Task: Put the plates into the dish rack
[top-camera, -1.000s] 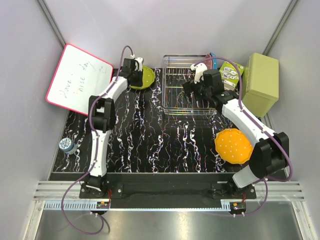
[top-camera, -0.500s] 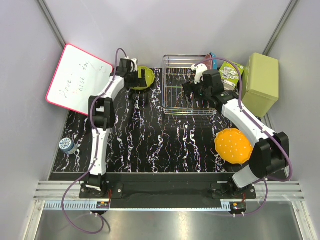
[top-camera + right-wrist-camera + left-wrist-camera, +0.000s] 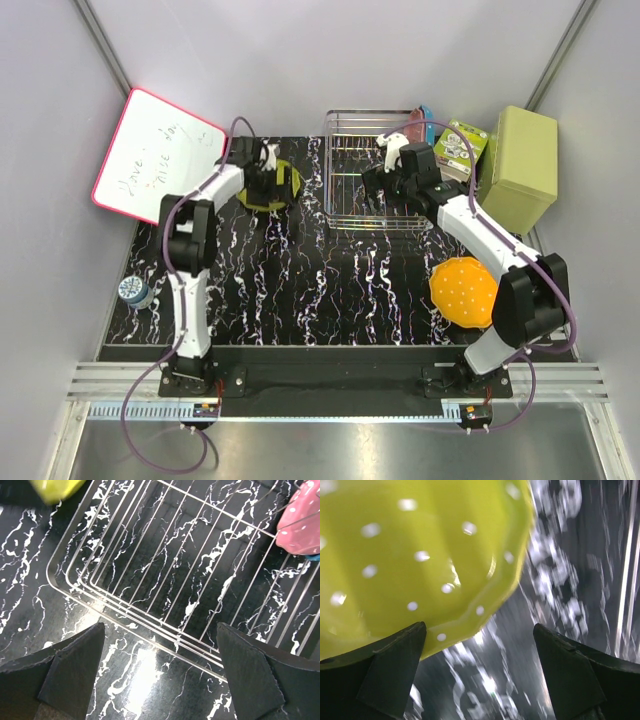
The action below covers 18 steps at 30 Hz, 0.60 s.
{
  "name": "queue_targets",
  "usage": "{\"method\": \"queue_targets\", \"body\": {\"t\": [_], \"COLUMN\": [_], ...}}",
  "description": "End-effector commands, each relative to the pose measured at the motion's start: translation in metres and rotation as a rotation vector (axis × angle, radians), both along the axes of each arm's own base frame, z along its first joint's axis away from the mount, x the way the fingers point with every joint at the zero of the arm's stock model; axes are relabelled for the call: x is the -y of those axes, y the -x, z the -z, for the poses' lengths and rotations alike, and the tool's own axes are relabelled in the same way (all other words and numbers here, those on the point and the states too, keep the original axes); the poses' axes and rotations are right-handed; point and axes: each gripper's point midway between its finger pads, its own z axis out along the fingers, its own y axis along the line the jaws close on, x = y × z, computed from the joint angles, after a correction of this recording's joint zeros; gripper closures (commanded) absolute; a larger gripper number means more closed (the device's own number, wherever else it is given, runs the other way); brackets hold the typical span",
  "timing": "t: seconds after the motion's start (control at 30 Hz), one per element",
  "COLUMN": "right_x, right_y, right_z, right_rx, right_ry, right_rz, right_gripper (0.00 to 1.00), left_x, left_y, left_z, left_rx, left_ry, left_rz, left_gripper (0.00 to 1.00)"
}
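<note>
Left wrist: spread left pincer (image 3: 479, 626) over lime plate (image 3: 420, 555) (white-dotted).

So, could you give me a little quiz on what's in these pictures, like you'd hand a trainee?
1. True or false: the orange plate is standing in the dish rack.
2. Which plate is the left claw hovering over? A) blue B) the lime green plate C) pink
3. Is the right claw, above the rack's near edge, open or shut?

Key: 1. False, it lies flat on the table beside the right arm. 2. B. 3. Open, with nothing between its fingers.
</note>
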Motion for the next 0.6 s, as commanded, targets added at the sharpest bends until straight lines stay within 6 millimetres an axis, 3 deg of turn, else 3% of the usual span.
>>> {"method": "queue_targets", "body": {"t": [0.0,0.07,0.1,0.13,0.17,0.2,0.23,0.27,0.33,0.37,0.5,0.57], "right_x": [-0.010,-0.011,-0.011,-0.010,-0.010,-0.010,-0.010,-0.009,-0.008,-0.007,0.004,0.010], "right_y": [-0.006,-0.004,-0.003,-0.001,0.001,0.003,0.008,0.011,0.024,0.029,0.053,0.067], "right_z": [-0.028,-0.033,-0.034,-0.037,-0.038,-0.039,-0.040,-0.040,-0.040,-0.039,-0.031,-0.027], "right_rx": [0.043,0.045,0.045,0.050,0.051,0.049,0.050,0.047,0.040,0.036,0.024,0.025], "right_ry": [-0.067,-0.073,-0.073,-0.077,-0.080,-0.088,-0.097,-0.103,-0.126,-0.131,-0.133,-0.131], "right_rz": [-0.022,-0.028,-0.028,-0.030,-0.031,-0.029,-0.033,-0.035,-0.035,-0.036,-0.029,-0.025], "right_gripper": [0.01,0.00,0.00,0.01,0.01,0.00,0.00,0.00,0.00,0.00,0.01,0.01], "left_x": [0.007,0.006,0.011,0.014,0.017,0.021,0.026,0.031,0.042,0.047,0.067,0.081], "left_y": [0.146,0.180,0.190,0.201,0.224,0.232,0.241,0.265,0.281,0.304,0.338,0.329], "left_z": [0.033,0.035,0.023,0.020,0.024,0.015,0.013,0.019,0.012,0.017,0.015,0.006], "left_rx": [-0.486,-0.536,-0.520,-0.531,-0.577,-0.563,-0.557,-0.592,-0.560,-0.591,-0.588,-0.538], "left_ry": [0.030,0.018,0.022,0.033,0.031,0.045,0.065,0.053,0.069,0.062,0.087,0.128], "left_rz": [-0.008,0.009,0.033,0.045,0.052,0.060,0.074,0.093,0.113,0.143,0.231,0.278], "left_gripper": [0.01,0.01,0.01,0.01,0.01,0.01,0.01,0.01,0.01,0.01,0.01,0.01]}}
